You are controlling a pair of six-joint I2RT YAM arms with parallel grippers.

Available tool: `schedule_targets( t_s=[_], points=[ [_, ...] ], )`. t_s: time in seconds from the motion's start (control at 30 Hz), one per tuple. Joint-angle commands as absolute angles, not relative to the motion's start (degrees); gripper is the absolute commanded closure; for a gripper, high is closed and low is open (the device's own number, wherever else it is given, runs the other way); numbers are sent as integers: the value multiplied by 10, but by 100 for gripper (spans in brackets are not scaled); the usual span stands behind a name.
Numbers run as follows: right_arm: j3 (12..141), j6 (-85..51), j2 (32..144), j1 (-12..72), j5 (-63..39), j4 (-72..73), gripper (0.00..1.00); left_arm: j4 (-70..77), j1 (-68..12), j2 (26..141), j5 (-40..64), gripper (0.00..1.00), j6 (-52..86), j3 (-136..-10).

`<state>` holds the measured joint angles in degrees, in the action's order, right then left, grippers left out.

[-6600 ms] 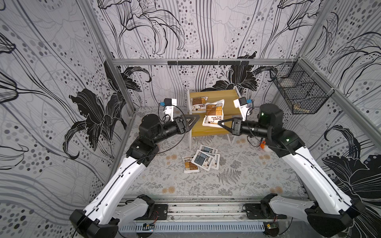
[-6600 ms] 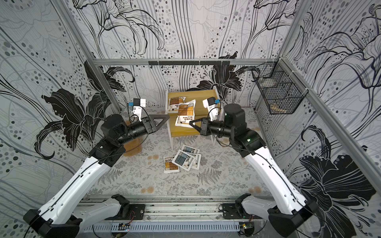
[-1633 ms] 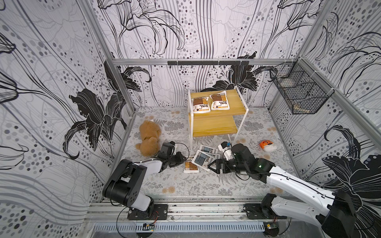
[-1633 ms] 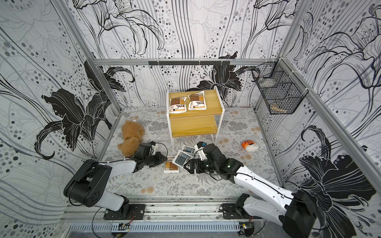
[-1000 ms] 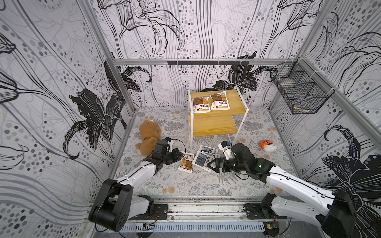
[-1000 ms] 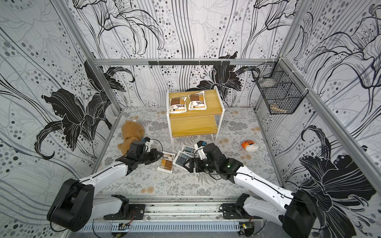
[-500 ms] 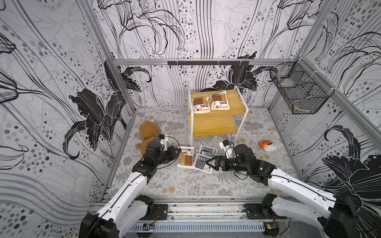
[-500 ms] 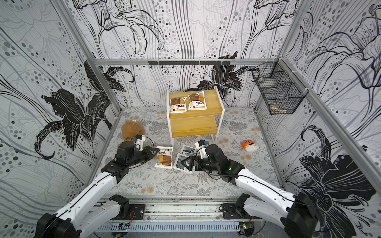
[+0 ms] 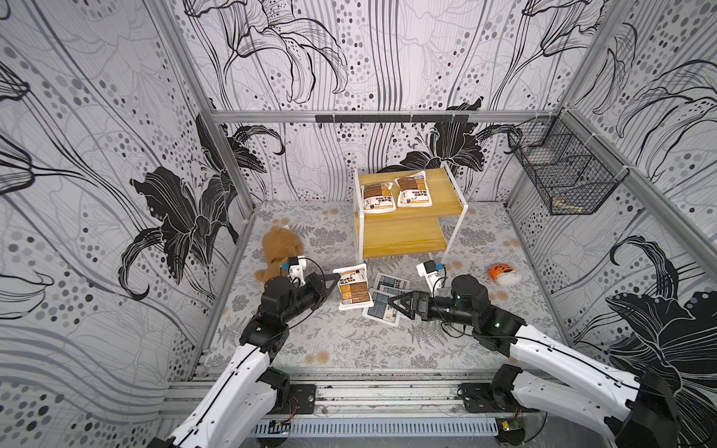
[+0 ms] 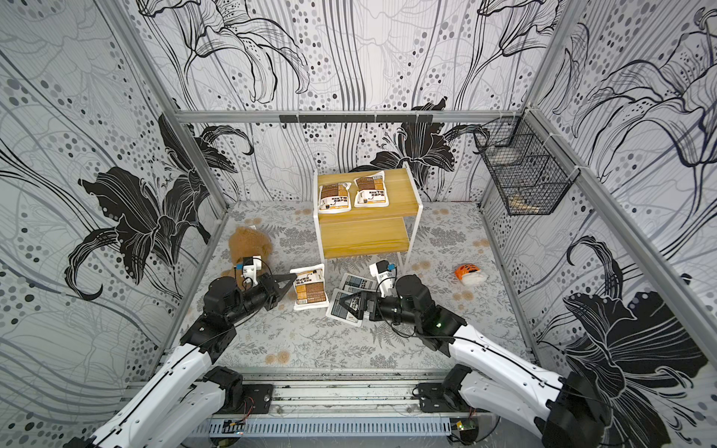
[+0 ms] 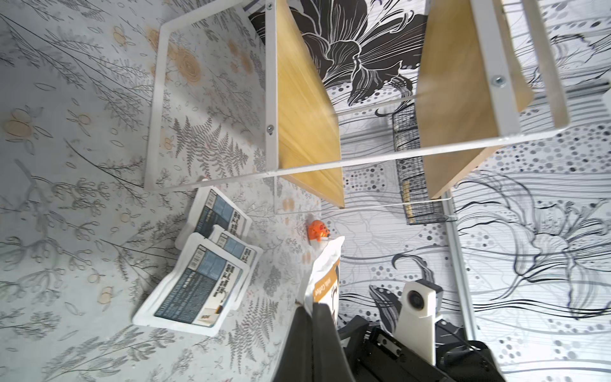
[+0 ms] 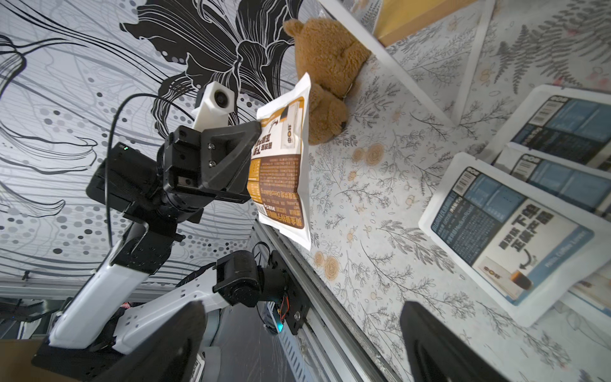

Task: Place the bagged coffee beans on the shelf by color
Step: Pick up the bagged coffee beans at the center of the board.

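Brown-label pouch [image 9: 352, 288]: off the worktop [image 9: 349, 349], hanging just before the shelf's front left leg.
Left gripper [image 9: 329, 280]: jaws closed on one side edge of that pouch, a thin pinch.
Shelf [image 9: 446, 199]: against the worktop's far edge; two shelved brown pouches [image 9: 378, 197] [image 9: 414, 191] fill the left half of the upper board, and the lower board [image 9: 399, 236] is bare.
Grey-blue pouches [image 9: 382, 310]: three, overlapping on the worktop in front of the shelf.
Right gripper [image 9: 392, 304]: jaws spread wide and holding nothing, well above that pile.
Slip risk: an edge pinch lets the pouch swing; a quick lift could shake it loose.
Snag risk: the white frame [image 9: 359, 232] rails off the upper board's left side, so a drooping corner may catch there.
Shove risk: free space lies at the right edge; a low entry could push the shelved pair.
Sorting risk: release on the lower board would split the brown pouches.
Arm risk: the grippers sit near each other and may collide.
Double-pick risk: overlapped pouches could come up together.
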<state>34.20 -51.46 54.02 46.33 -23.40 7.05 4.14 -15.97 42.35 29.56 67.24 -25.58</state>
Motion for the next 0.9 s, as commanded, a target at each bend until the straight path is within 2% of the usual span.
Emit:
schedule_targets(
  t_s=[0.0,0.37,0.6,0.87],
  points=[
    [348,-519,546,464,-257,120,2,97,-156,413,309,100,717,-274],
    [376,-530,609,474,-299,235,2,88,-156,370,303,100,752,-294],
    [393,-536,649,511,-279,313,4,97,-157,353,296,100,772,-292],
    [446,-523,708,545,-260,332,13,106,-158,352,297,100,781,-293]
  ],
)
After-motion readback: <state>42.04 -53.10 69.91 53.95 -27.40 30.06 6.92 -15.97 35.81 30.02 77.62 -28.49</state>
